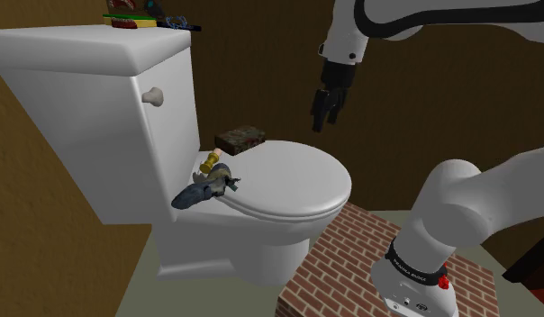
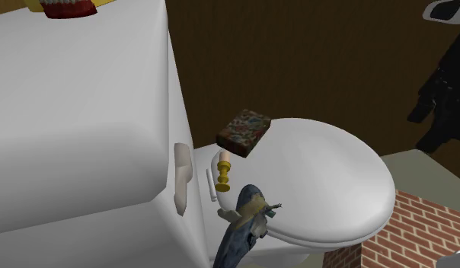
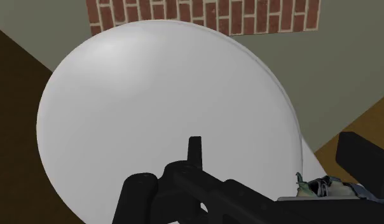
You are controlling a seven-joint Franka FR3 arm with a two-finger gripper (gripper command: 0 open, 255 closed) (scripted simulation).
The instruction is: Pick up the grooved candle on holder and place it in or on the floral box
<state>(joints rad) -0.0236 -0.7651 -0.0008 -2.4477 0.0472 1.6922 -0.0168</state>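
The grooved candle on its gold holder [image 1: 210, 163] [image 2: 224, 169] lies on its side at the back of the toilet seat, close to the tank. Just beyond it, at the lid's rear edge, lies the floral box [image 1: 240, 138] [image 2: 244, 131], flat and dark with a mottled pattern. My black gripper [image 1: 324, 113] [image 2: 438, 114] hangs in the air above the white toilet lid [image 1: 288, 180] [image 3: 165, 95], well to the shoulder view's right of candle and box. Its fingers stand apart and hold nothing.
A blue-grey toy [image 1: 203, 191] [image 2: 244, 224] [image 3: 324, 188] lies on the seat rim in front of the candle. The tall white tank [image 1: 81, 108] rises right behind, with its flush handle [image 1: 153, 95] and stacked items [image 1: 135, 18] on top. The brick-patterned stand [image 1: 351, 243] sits beside the bowl.
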